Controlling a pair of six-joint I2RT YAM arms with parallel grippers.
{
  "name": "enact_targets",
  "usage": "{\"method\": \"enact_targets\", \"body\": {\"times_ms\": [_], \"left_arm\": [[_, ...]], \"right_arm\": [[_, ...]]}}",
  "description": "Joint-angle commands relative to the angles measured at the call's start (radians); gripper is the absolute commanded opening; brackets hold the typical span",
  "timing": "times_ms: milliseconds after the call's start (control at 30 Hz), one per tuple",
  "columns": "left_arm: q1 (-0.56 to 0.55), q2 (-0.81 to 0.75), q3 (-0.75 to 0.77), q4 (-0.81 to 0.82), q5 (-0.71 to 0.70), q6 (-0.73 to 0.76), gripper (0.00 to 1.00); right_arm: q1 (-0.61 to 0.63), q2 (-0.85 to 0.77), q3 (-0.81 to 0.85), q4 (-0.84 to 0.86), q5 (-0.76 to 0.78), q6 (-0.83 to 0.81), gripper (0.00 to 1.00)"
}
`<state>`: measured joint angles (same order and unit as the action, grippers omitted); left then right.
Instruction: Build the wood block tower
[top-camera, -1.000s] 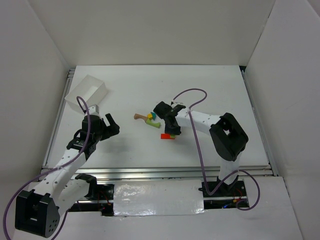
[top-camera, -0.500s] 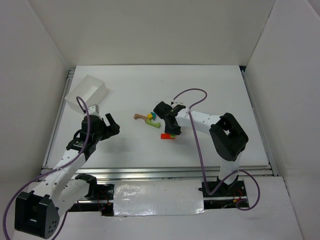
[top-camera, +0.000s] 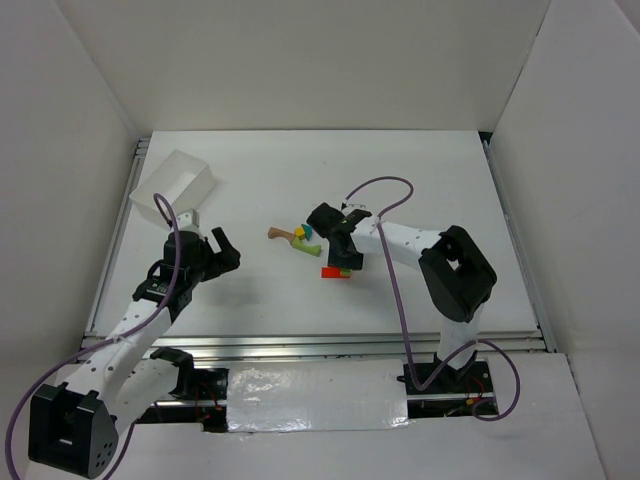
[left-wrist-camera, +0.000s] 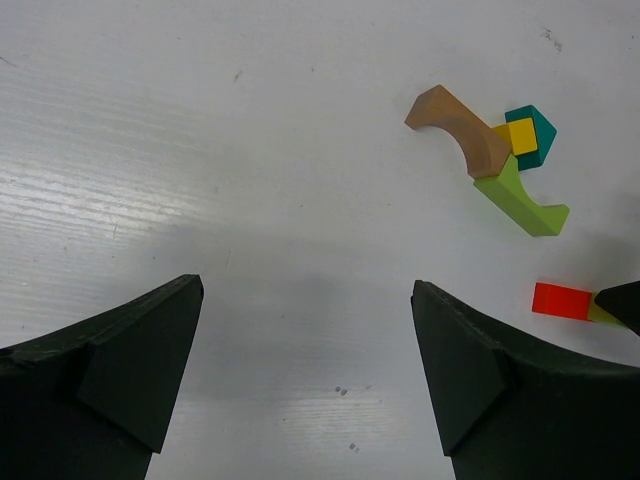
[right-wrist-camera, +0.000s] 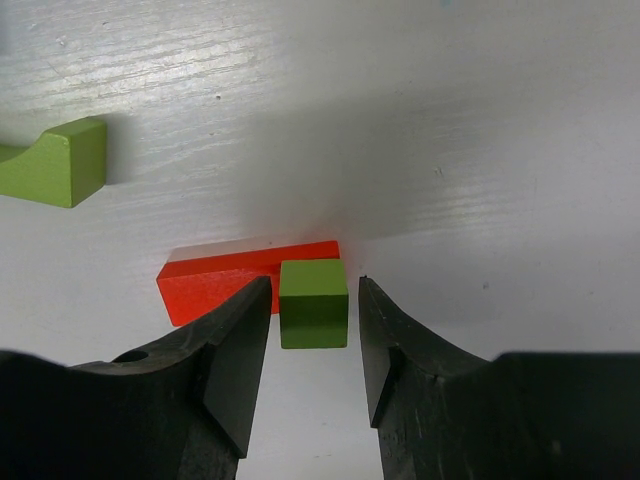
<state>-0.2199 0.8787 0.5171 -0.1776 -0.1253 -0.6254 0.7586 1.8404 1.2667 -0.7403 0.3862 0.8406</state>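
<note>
Tower so far: not yet a stack; the painted wooden pieces lie near mid-table, in two small groups close together.
Piece in hand: a small green wooden cube touches one end of a flat red wooden block; I cannot tell whether it sits on that block or against it.
Right gripper: straddles the green cube, jaws slightly parted, a thin gap showing on each side, so nothing is pinched.
Left gripper: spread wide, empty, over bare table, well apart from the pieces.
Loose pieces: a tan arched wooden block, a yellow cube, a teal peaked block and a light-green curved block lie touching in a cluster.
Elsewhere: a white rectangular box stands at the far left.
Handling: likely light, rigid and smooth-painted; easily nudged or toppled.
Where to grip: two flat opposite faces, squarely; avoid the curved and peaked surfaces, which may slip.
</note>
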Motion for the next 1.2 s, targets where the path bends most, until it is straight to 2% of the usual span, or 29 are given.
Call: {"method": "enact_targets", "body": {"times_ms": [0,1167], "left_arm": [[-0.004,-0.02,-0.005,0.044,0.01,0.026,0.99],[-0.019,-0.046,-0.008,0.047,-0.002,0.029,0.99]], "right_arm": [[0.002,-0.05,-0.001,0.021,0.034,-0.002,0.48],[0.033,-0.09,-0.043,-0.002,0.051,-0.011,0.49]]}}
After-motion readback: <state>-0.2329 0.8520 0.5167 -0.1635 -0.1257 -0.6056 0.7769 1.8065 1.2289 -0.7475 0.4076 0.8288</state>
